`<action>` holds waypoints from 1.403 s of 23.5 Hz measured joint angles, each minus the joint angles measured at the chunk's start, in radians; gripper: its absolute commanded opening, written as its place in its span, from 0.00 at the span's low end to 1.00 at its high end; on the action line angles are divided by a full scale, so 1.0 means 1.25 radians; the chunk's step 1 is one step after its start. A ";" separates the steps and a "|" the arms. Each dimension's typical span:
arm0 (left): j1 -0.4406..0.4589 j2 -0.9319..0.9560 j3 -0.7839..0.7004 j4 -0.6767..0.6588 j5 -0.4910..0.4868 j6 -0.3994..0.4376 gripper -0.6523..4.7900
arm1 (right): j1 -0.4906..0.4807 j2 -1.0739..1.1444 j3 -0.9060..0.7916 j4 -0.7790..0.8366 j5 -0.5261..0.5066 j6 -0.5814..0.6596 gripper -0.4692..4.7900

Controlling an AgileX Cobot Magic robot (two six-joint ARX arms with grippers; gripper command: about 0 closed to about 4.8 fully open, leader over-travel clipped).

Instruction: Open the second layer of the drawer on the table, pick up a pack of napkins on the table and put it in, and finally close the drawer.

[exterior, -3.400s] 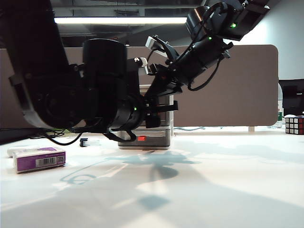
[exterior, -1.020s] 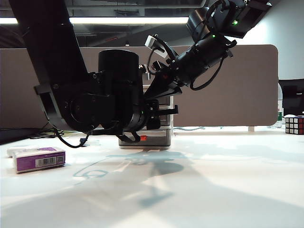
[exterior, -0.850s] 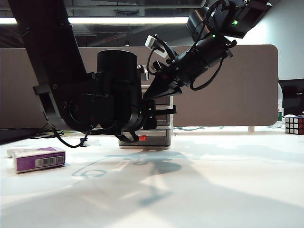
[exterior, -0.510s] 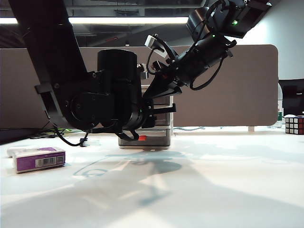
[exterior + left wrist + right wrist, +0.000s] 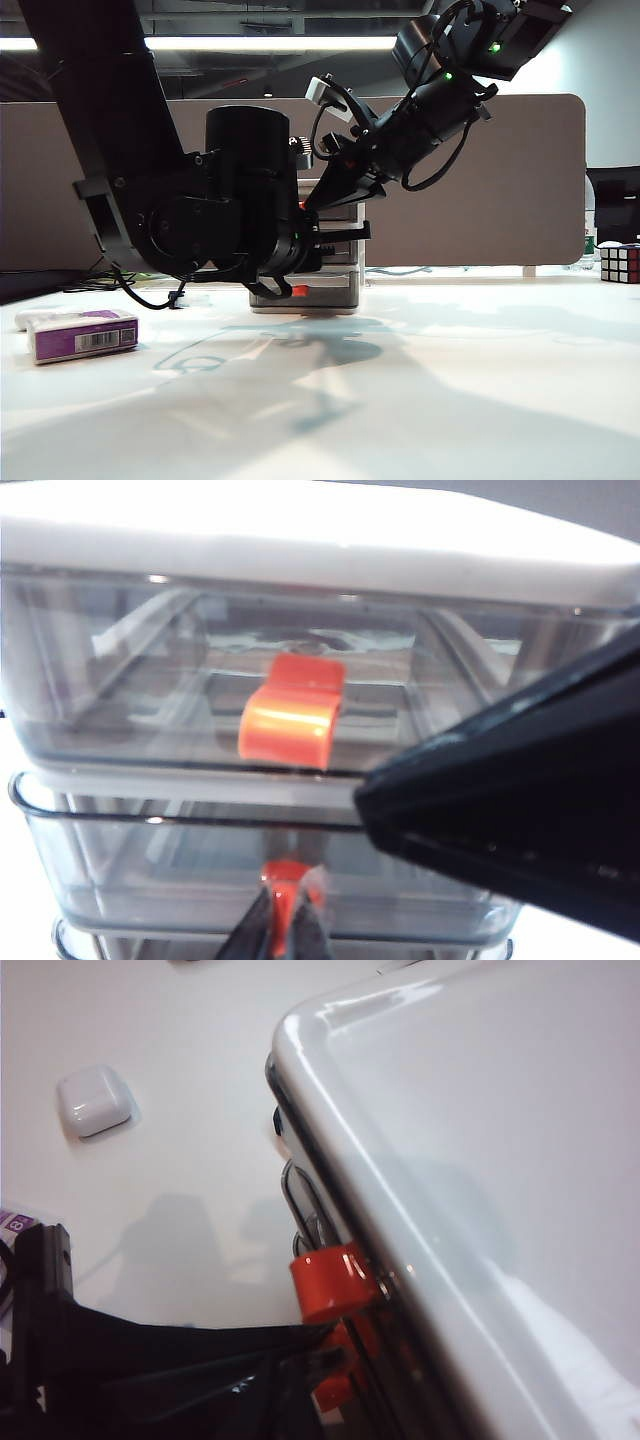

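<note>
The drawer (image 5: 300,555) fills the left wrist view, its light grey frame holding smoky drawers. The top drawer's red tab (image 5: 290,723) is free. Below it, on the second layer of the drawer (image 5: 150,865), my left gripper (image 5: 283,938) is shut on the red handle tab (image 5: 284,878). My right gripper (image 5: 312,203) hovers in front of the top drawer, its fingers tapering together to one tip (image 5: 385,800). The purple pack of napkins (image 5: 82,335) lies on the table (image 5: 450,380) at the far left, away from both grippers. In the exterior view the left arm hides most of the drawer (image 5: 340,290).
A small white oblong case (image 5: 93,1100) lies on the table beside the drawer unit. A Rubik's cube (image 5: 620,263) stands at the far right edge. A brown partition (image 5: 480,180) runs behind the table.
Since the oldest frame my left arm has shifted right, closer to the drawer front. Over the last second both arms hold almost still and the napkin pack has not moved.
</note>
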 measured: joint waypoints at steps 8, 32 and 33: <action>0.000 -0.001 -0.014 0.009 0.002 0.000 0.11 | -0.035 0.000 0.001 0.027 -0.001 -0.006 0.08; -0.083 -0.160 -0.253 0.037 -0.048 0.002 0.11 | -0.039 0.030 0.000 0.060 -0.006 0.009 0.08; -0.092 -0.169 -0.267 0.037 -0.054 0.002 0.11 | -0.039 0.030 0.000 0.061 -0.006 0.011 0.08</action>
